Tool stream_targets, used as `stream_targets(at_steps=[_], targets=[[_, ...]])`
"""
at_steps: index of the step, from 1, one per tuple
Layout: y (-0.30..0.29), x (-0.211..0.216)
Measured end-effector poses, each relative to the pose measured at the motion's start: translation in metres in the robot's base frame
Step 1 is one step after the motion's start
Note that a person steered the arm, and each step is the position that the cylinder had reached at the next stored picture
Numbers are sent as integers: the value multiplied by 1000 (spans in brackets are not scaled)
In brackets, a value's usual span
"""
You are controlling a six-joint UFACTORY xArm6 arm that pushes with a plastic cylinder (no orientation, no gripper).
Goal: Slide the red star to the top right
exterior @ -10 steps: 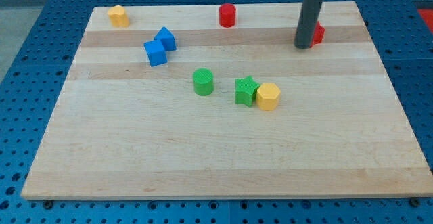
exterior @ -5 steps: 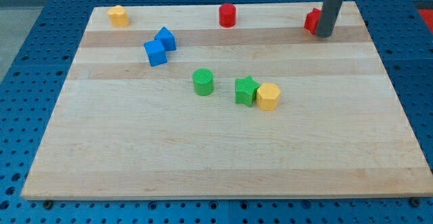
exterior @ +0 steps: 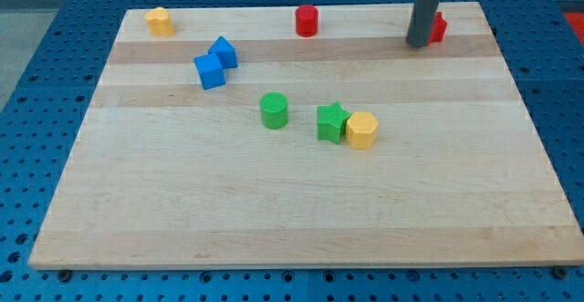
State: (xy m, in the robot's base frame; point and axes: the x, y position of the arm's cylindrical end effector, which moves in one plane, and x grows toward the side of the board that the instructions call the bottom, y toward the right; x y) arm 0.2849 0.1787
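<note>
Blue pegboard is framing the wooden counter [exterior: 301,202]. No claw is showing, only the rod; my tip [exterior: 420,43] is resting near the view's top right, touching the left side of the red star [exterior: 438,28], which it is partly hiding. Elsewhere a red cylinder [exterior: 307,20], two yellow blocks [exterior: 160,21] [exterior: 361,130], two blue blocks [exterior: 215,61], a green cylinder [exterior: 274,110] and a green star [exterior: 331,121] are sitting.
</note>
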Motion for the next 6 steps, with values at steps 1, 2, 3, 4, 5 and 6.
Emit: stream_targets(at_steps=[1, 2, 3, 4, 5, 6], targets=[[5, -5], [5, -15], [6, -17], [6, -17], [13, -17], [16, -17]])
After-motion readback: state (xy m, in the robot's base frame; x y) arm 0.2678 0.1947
